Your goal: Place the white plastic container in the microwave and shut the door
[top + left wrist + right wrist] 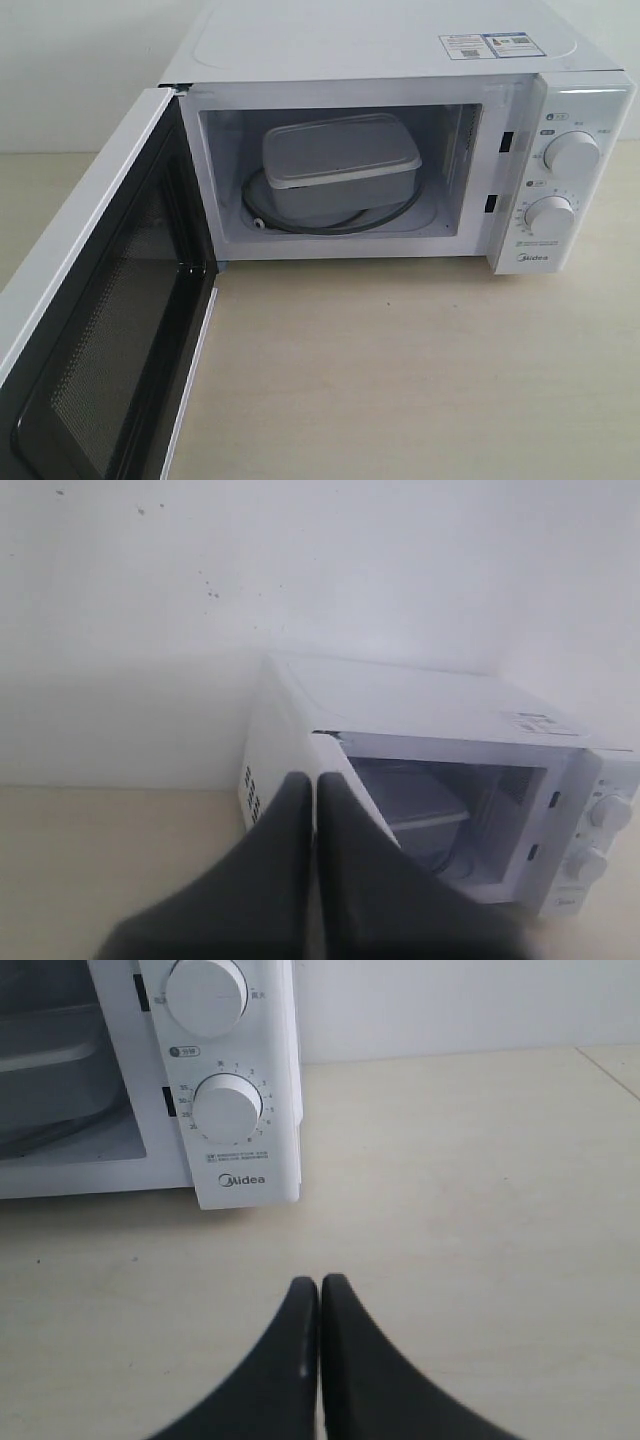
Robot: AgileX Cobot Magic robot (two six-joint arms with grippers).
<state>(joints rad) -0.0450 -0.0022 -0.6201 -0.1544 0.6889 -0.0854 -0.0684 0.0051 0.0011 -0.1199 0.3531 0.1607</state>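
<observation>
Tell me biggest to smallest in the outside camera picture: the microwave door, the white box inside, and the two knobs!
1. The door, though it stands open toward the camera, which makes it look bigger.
2. The white plastic container.
3. The upper dial and lower dial look nearly alike, so I won't rank them.

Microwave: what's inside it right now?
Inside the microwave, a white plastic container with its lid on sits on the floor inside a loop of dark cord. The container covers much of the floor, and the lid hides any contents.

The door [110, 330] runs off the exterior view's lower left edge.
</observation>
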